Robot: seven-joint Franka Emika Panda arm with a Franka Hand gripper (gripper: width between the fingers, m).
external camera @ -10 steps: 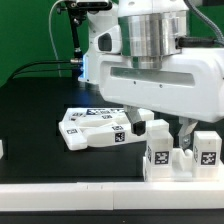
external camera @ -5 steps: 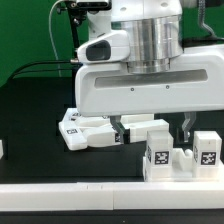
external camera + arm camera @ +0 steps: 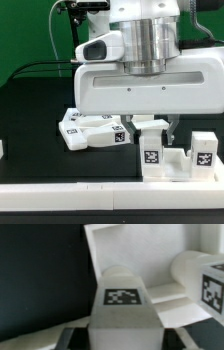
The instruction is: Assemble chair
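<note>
One tagged chair piece (image 3: 122, 308) clamped between jaws, beside tagged panel (image 3: 90, 132)

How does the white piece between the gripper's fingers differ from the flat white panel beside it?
The upright piece stands on end; the flat panel lies flat on the table. The gripper clasps the upright piece's top; the flat panel lies free. Both are white and carry black-and-white tags.

Flat white panels (image 3: 92, 130) bearing black-and-white tags lie stacked and skewed at centre-left of the exterior frame. Just right of them sits a small white block (image 3: 152, 128). At lower right, a white structure (image 3: 174, 166) stands upright, its two raised posts each tagged.
</note>
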